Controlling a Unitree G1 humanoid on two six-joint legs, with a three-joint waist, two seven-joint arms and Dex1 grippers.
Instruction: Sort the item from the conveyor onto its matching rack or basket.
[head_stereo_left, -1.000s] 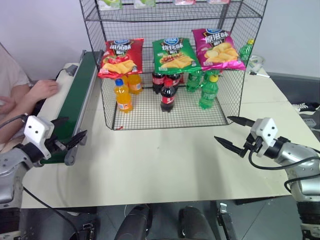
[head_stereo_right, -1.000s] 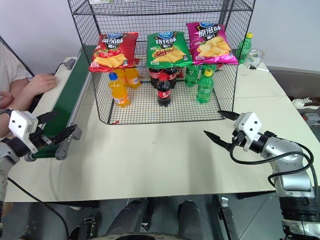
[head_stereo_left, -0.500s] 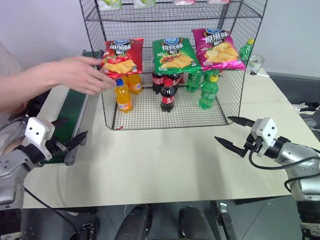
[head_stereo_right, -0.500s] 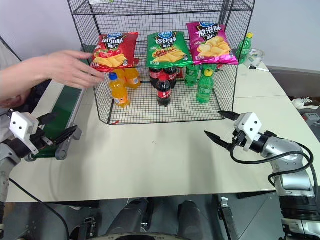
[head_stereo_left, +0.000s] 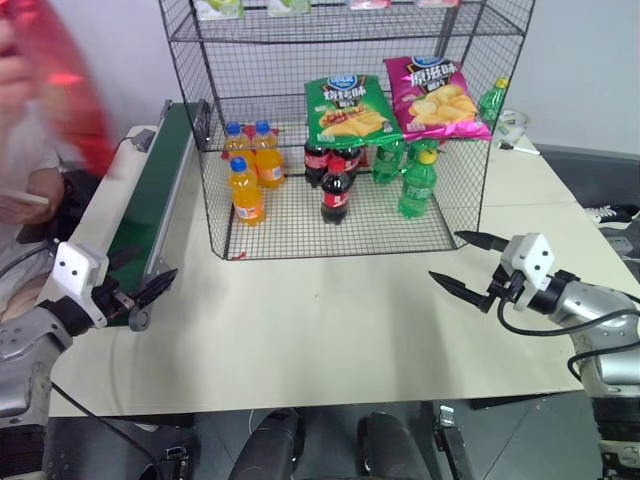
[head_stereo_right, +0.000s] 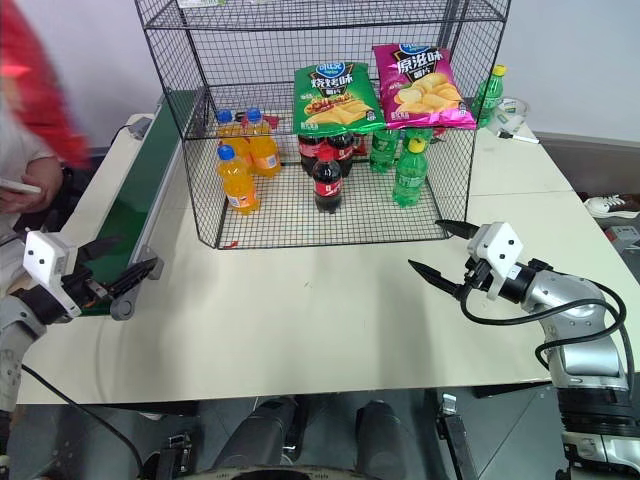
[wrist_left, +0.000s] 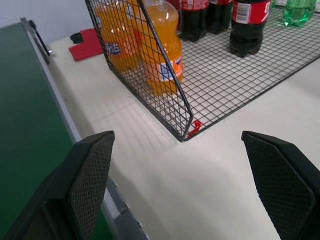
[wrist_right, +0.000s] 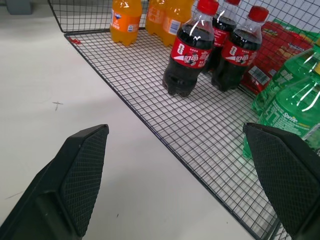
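A blurred red shape (head_stereo_left: 70, 90), seemingly the red crisp bag, is in a person's hand at the far left, above the conveyor's (head_stereo_left: 160, 190) far end. The dark green belt carries nothing that I can see. The black wire rack (head_stereo_left: 345, 60) stands behind the table's middle; the left place on its shelf, beside the green bag (head_stereo_left: 345, 108), is empty. My left gripper (head_stereo_left: 145, 270) stands open at the conveyor's near end, its fingers (wrist_left: 90, 175) empty. My right gripper (head_stereo_left: 447, 257) is open over the table, right of the rack's front corner, holding nothing.
A pink bag (head_stereo_left: 435, 95) lies beside the green one. Orange bottles (head_stereo_left: 246, 190), cola bottles (head_stereo_left: 335, 190) and green bottles (head_stereo_left: 418, 185) stand on the rack's floor, with a red packet (wrist_right: 272, 55) behind the cola. A person's other hand (head_stereo_left: 25, 200) is at the left edge.
The person's hand reached to the rack, took the red bag off its shelf and swung it up to the far left. Both grippers have stayed put and open.
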